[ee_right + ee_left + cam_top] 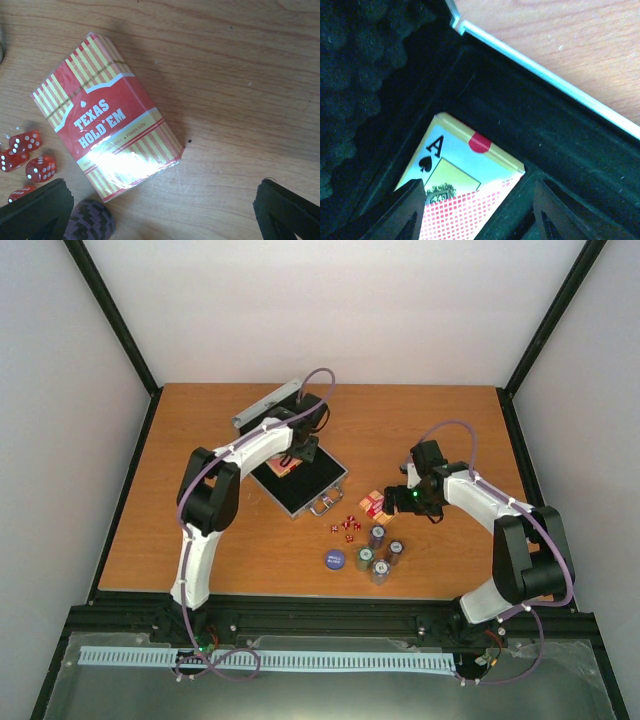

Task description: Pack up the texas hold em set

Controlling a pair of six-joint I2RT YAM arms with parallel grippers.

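Under my right gripper [160, 215], spread wide and empty, a card deck [107, 117] lies flat on the table [240, 75], its long axis skewed to my fingers' line, with dice [35, 160] and a chip stack [90, 220] crowding one side. My left gripper [477, 212] hangs parted over the case [545, 75], where the other deck [465, 170] lies in its compartment, so my right arm is nearer.

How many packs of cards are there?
2. One card pack lies inside the open case; the other pack lies on the table beside the red dice. More might hide elsewhere in the case.
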